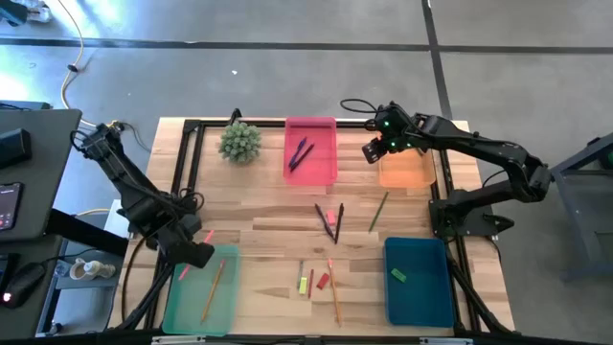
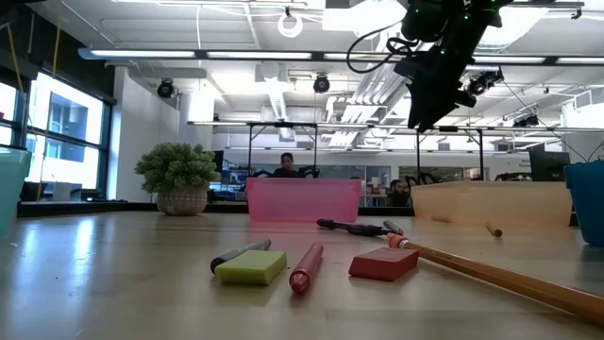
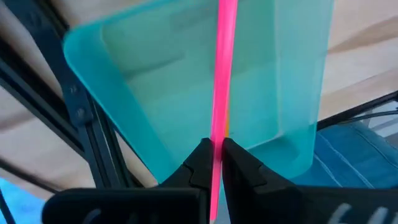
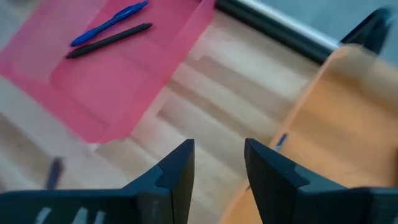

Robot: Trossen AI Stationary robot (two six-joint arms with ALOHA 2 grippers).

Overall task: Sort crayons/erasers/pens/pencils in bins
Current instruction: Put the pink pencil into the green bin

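My left gripper is shut on a pink pencil over the far left corner of the pale green bin, where an orange pencil lies. My right gripper hangs open and holds nothing, high above the gap between the pink bin and the orange bin. Two pens lie in the pink bin. A green eraser lies in the dark blue bin. Loose on the table are dark pens, an olive crayon, an orange pencil and three erasers. My left gripper pinches the pink pencil's shaft between its two fingertips, about midway along, since a pink end shows on each side of the gripper in the high view. The fingers slant down from the table's left. The pencil hangs clear above the bin.
A small potted plant stands at the far left of the table, beside the pink bin. A black frame runs along the table's edges. In the low view the yellow-green eraser and the red eraser lie nearest the front edge.
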